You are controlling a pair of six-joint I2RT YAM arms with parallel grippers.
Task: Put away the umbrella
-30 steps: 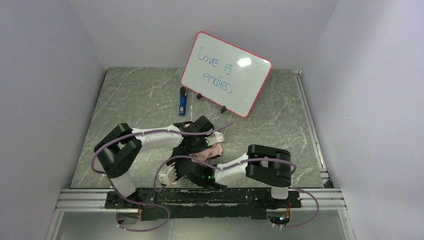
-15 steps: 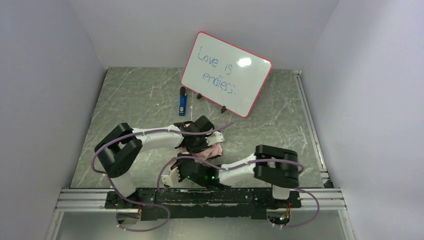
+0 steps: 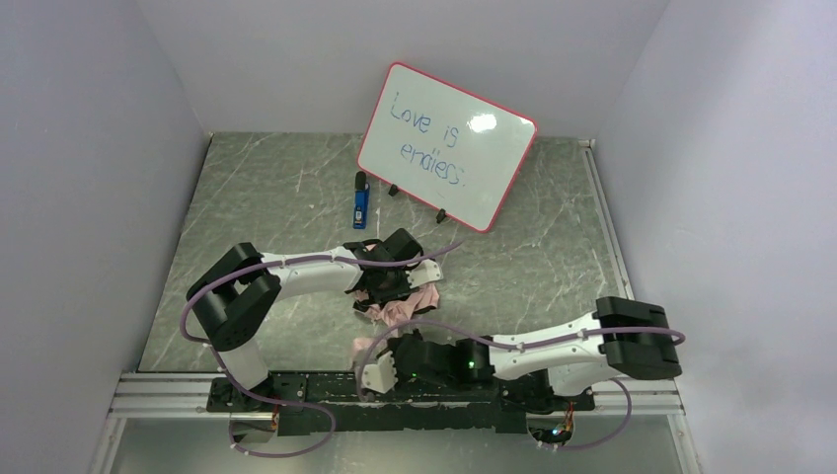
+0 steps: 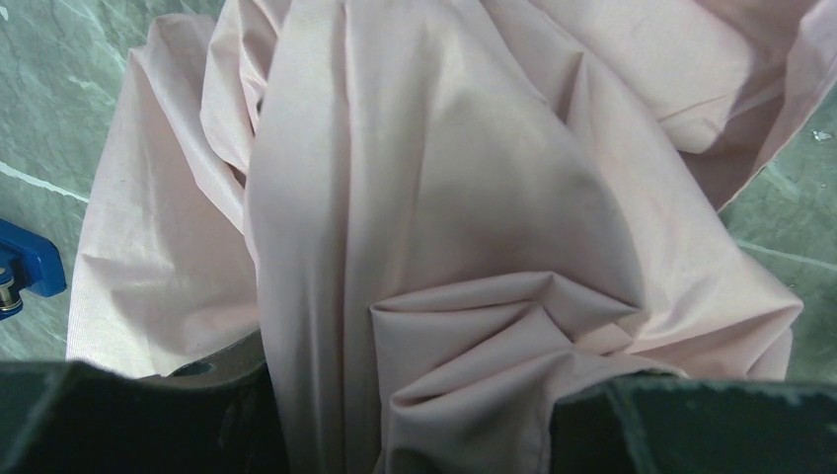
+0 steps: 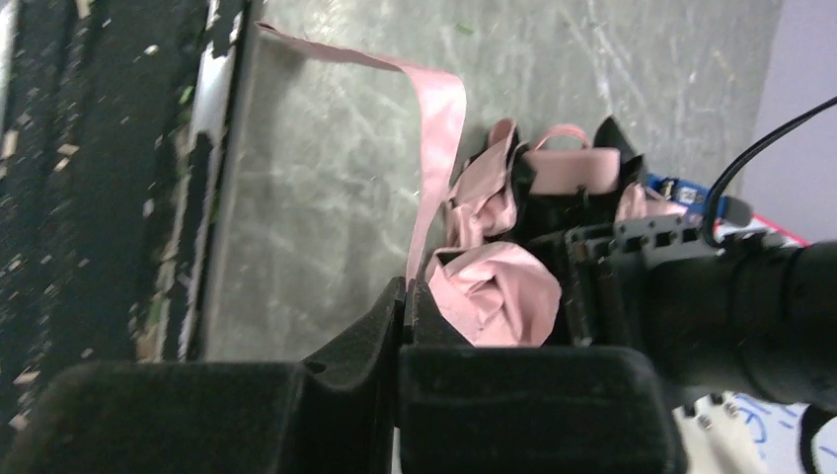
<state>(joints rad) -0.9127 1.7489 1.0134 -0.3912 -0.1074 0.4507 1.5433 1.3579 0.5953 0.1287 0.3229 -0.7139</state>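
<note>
Two right jaws nearer, maybe on umbrella (image 3: 399, 310)

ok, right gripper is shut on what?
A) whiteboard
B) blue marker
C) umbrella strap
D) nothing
C: in the right wrist view the right gripper is shut on the pink umbrella strap, which runs up out from between its closed fingers.
</note>
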